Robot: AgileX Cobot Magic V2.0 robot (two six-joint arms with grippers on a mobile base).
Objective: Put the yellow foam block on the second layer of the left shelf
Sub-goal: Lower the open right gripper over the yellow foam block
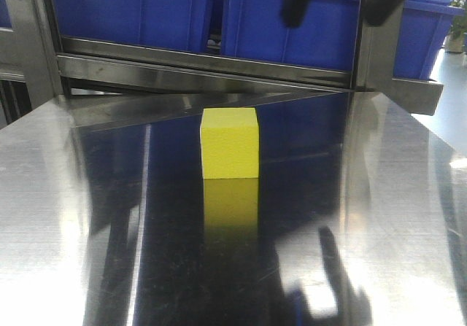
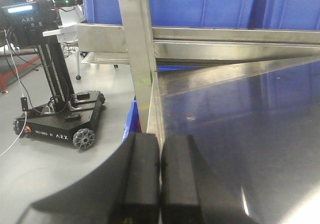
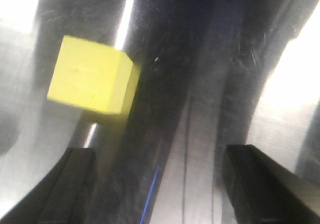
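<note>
Exterior front-facing, yellow foam block (image 1: 230, 144) on table (image 1: 379, 209), blue bins (image 1: 131, 9) behind

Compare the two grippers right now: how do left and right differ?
The left gripper is shut, fingers pressed together; the right gripper is open wide. The left gripper sits at the table's left edge, with no block in its view; the right gripper looks down on the yellow foam block. Both have black fingers and hold nothing.

Polished steel surface (image 1: 394, 195), reflective, finely scratched. Behind it, a steel shelf rail (image 1: 204, 65) carries two blue plastic bins (image 1: 131, 12) side by side. A steel upright (image 2: 137, 58) stands at the surface corner. A black wheeled cart (image 2: 60, 121) stands on the grey floor (image 2: 30, 179).
</note>
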